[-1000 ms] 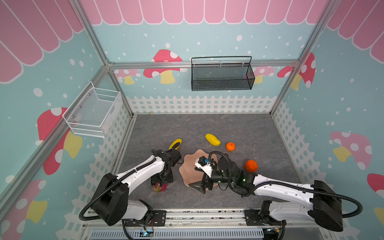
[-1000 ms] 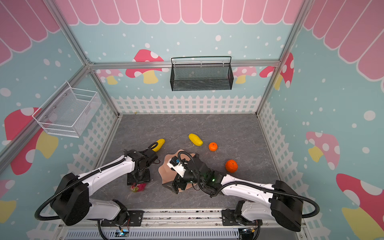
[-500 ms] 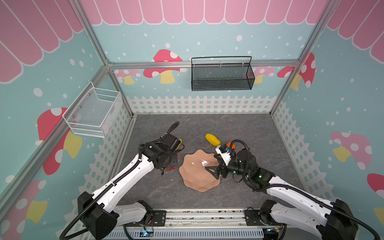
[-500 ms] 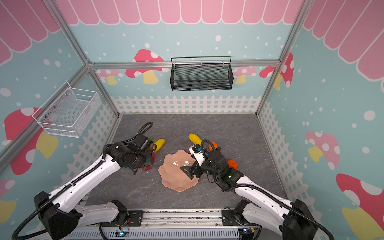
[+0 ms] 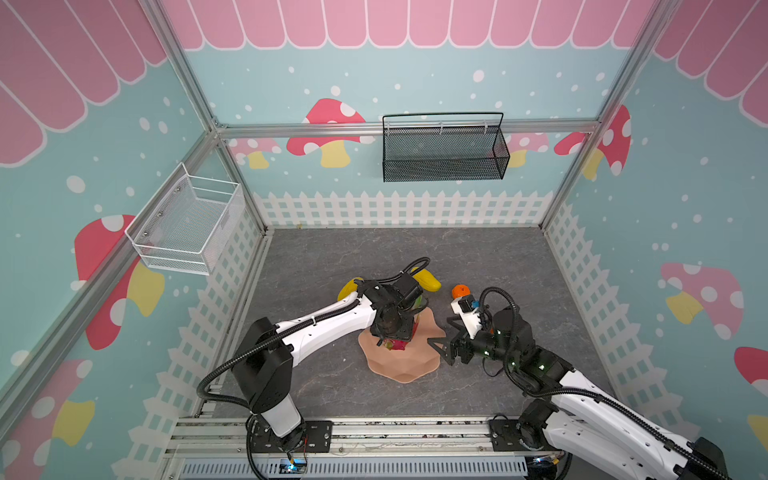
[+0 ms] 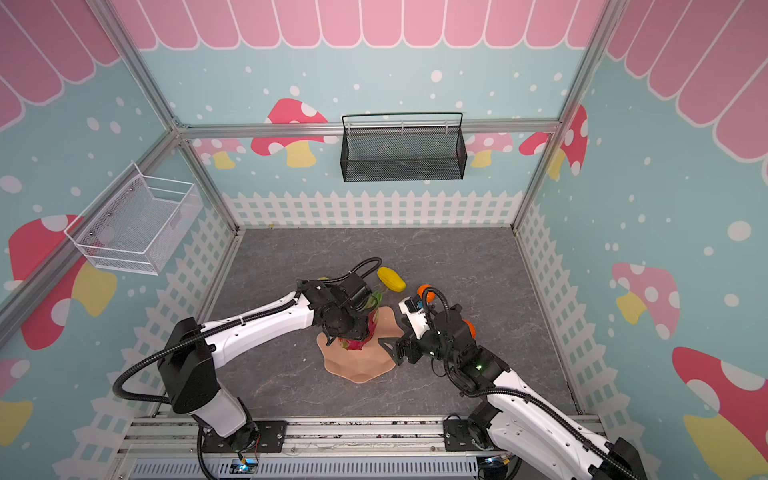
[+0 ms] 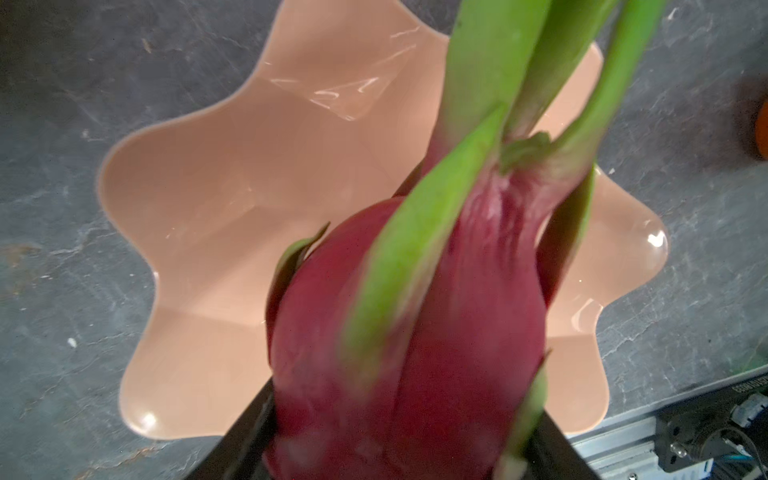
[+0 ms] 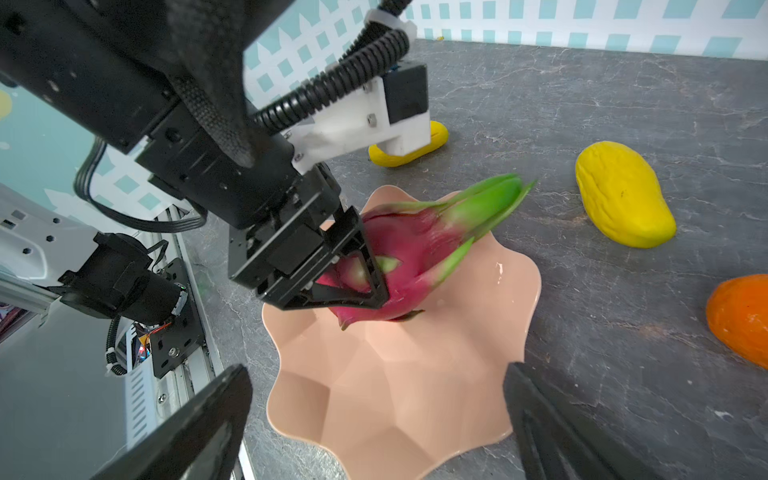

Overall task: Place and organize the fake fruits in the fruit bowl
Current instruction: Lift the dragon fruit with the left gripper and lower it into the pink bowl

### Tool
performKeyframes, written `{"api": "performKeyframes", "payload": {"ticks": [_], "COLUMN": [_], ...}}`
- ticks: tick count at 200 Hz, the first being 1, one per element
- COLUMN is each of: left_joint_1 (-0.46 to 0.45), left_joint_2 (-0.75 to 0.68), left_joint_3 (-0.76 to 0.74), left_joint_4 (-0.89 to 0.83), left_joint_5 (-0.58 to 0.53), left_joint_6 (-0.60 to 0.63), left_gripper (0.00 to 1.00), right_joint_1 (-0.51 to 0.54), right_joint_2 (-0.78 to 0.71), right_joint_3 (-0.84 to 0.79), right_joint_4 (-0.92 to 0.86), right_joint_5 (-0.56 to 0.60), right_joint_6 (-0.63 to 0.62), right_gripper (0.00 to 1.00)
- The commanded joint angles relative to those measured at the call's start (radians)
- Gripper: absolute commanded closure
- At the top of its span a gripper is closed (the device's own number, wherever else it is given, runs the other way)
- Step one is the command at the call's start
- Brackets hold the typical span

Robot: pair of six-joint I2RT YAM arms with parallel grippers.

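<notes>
Over the far part of the fruit bowl (image 5: 409, 368), the left end effector (image 8: 365, 286) is clamped on the dragon fruit (image 8: 411, 245). Its black fingers (image 8: 353, 237) press the magenta body near the blunt end, and the green tips point up and away toward the back of the tabletop (image 5: 332, 257). From the left wrist, the fruit fills the gap between the jaws, with the bowl's peach-pink inside beneath it. Whether the fruit touches the bowl cannot be told, and its outline is blurred.

The right end effector (image 5: 442, 336) hovers just beside the bowl's right rim. It faces the bowl with its fingers spread wide apart and nothing between them.

One yellow fruit (image 5: 429, 281) lies on the tabletop beyond the bowl, and the smaller orange (image 5: 459, 290) sits near it to the right. A second yellow fruit (image 5: 348, 287) lies behind the left arm, partly hidden. The larger orange (image 6: 470, 328) shows only as a sliver behind the right arm in a top view.
</notes>
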Motion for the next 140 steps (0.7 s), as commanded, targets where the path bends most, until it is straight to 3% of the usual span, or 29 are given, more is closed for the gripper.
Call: {"api": "performKeyframes", "payload": {"ticks": [1, 70, 140], "left_joint_1": [-0.027, -0.051, -0.051], "left_joint_2": [0.031, 0.056, 0.047], "left_joint_3": [0.032, -0.047, -0.051], "left_joint_4": [0.027, 0.024, 0.026], "left_joint_5": [0.022, 0.030, 0.009], "left_joint_6": [0.017, 0.004, 0.020], "left_gripper": [0.47, 0.41, 0.18], "right_joint_1": [-0.007, -0.007, -0.009], "right_joint_2": [0.002, 0.010, 0.050], "right_joint_3": [-0.001, -0.001, 0.006], "right_joint_4": [-0.032, -0.025, -0.012], "right_joint_5": [0.005, -0.003, -0.008], "right_joint_6": [0.009, -0.003, -0.019], "right_gripper": [0.02, 0.02, 0.02]}}
